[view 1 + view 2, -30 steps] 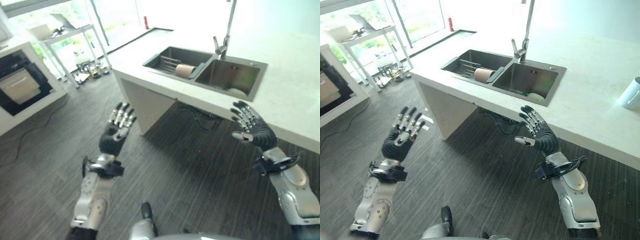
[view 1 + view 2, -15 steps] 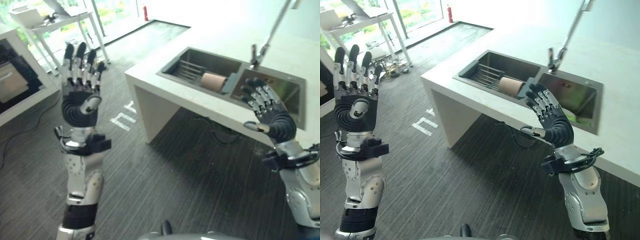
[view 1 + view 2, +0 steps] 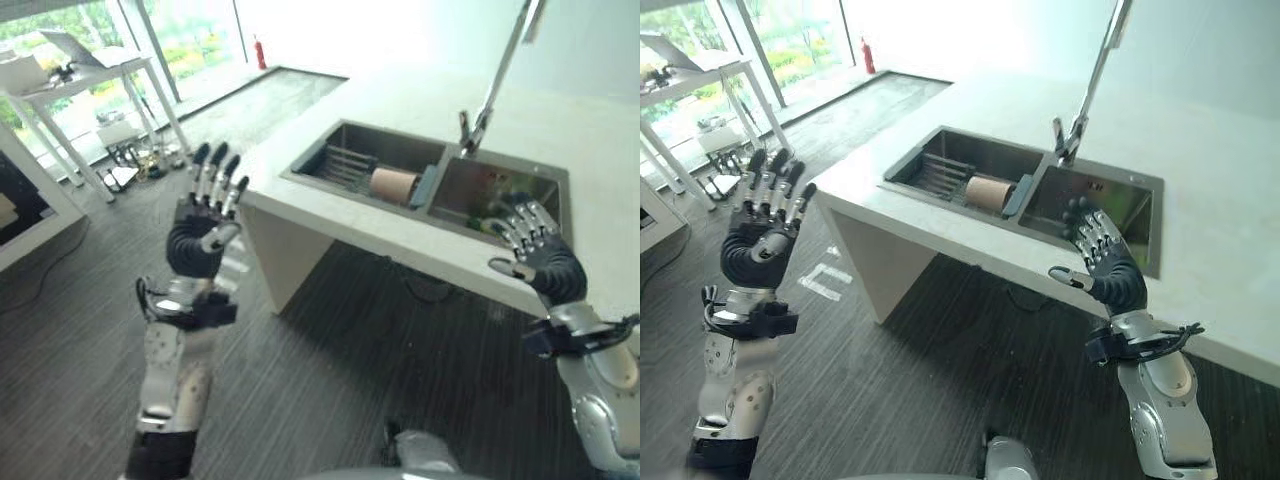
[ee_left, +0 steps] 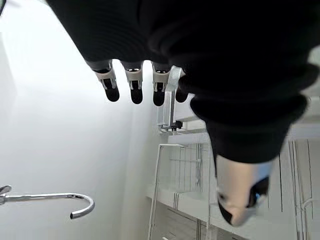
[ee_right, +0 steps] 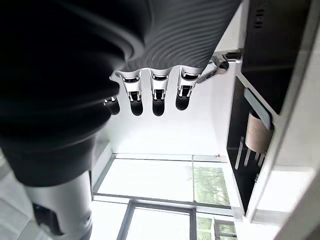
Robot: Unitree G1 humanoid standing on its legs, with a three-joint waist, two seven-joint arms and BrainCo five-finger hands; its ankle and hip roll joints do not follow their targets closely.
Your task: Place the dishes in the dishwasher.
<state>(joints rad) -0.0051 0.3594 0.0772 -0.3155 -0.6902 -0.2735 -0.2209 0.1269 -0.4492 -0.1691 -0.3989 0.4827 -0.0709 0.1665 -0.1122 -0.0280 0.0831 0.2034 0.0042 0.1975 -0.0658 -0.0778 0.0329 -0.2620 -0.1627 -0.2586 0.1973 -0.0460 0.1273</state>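
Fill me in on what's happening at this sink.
Nothing is being handled yet. The robot stands before the counter with both hands raised, open and empty: the left hand out over the floor beside the counter's end, the right hand at the counter's front edge near the sink. A brown cup lies on its side in the sink's left basin by a rack. The tap rises behind.

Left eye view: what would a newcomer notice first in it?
Two raised, open, empty hands: the left hand over the dark floor, the right hand at the counter's edge. Behind them, a double sink in the white counter holds a brown cup lying on its side.
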